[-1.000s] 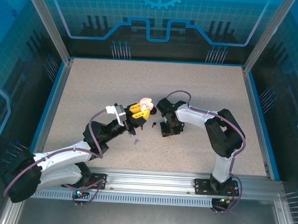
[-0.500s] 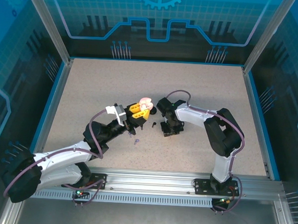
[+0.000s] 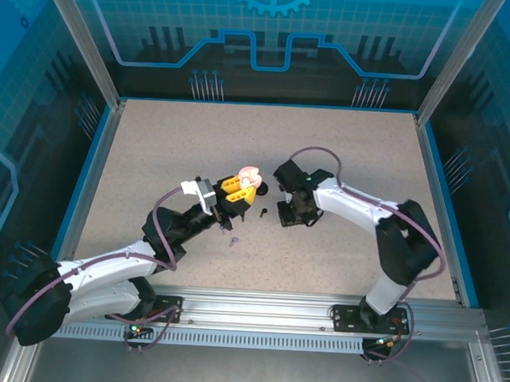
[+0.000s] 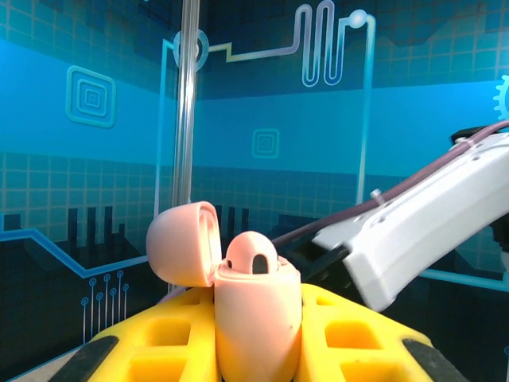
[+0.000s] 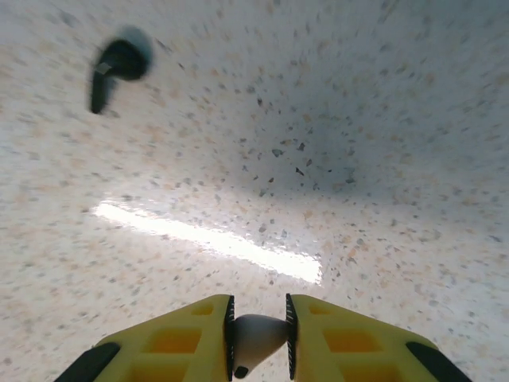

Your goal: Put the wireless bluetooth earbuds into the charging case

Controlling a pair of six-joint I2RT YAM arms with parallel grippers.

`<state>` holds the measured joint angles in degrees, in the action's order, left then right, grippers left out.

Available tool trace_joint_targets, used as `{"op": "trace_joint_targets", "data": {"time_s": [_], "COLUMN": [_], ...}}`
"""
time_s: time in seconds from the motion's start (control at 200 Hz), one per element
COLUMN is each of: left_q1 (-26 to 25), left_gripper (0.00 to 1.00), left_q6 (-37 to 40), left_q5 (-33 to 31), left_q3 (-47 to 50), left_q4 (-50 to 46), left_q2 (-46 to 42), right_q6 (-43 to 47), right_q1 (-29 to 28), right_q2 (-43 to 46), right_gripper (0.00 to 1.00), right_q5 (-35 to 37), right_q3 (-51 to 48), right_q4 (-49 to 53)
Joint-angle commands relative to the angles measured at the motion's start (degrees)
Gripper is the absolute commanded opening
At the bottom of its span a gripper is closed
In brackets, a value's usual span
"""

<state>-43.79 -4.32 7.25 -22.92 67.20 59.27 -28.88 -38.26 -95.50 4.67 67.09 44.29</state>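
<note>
Your left pincer (image 3: 240, 188) was clamped on the pale pink round charging case (image 4: 256, 306), its lid hinged open. Just right of the case, your right pincer (image 5: 258, 320) pinched a pale stemmed earbud (image 5: 253, 336). Insertion seemed next: line its stem over a socket in the case.

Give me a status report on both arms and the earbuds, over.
Left gripper clamped on pink charging case, lid open. Right gripper pinching pale earbud. Black earbud and lilac earbud loose on table, apparently not blocking.

light: bright, even | glare: streak on table (image 5: 208, 240) | blur: black earbud (image 5: 119, 62) soft
</note>
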Motion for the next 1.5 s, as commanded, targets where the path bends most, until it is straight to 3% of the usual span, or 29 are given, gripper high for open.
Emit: {"op": "trace_joint_targets", "data": {"time_s": [0.0,0.265,0.54,0.966,1.496], "left_q1": [-0.37,-0.38,-0.39,-0.35,-0.38], "left_gripper": [0.04,0.04,0.04,0.04,0.04], "left_q6": [0.32,-1.10,-3.11,-2.79,-2.87], "left_q5": [-0.80,-0.45,0.55,2.12,2.32], "left_q3": [0.69,0.18,-0.40,-0.60,-0.72], "left_q4": [2.83,5.34,8.86,9.79,9.62], "left_q2": [0.96,4.71,9.27,11.90,12.10], "right_q6": [0.56,3.32,7.77,13.40,15.38], "right_q1": [-0.88,-1.37,-2.56,-12.08,-14.30], "right_q2": [8.52,27.32,36.63,31.80,26.52], "right_gripper": [0.24,0.24,0.24,0.24,0.24], "right_q5": [2.39,3.18,0.36,5.73,8.41], "right_q3": [-1.46,-2.24,0.45,11.66,14.82], "right_q4": [-0.90,-5.11,-10.29,-11.68,-10.42]}}
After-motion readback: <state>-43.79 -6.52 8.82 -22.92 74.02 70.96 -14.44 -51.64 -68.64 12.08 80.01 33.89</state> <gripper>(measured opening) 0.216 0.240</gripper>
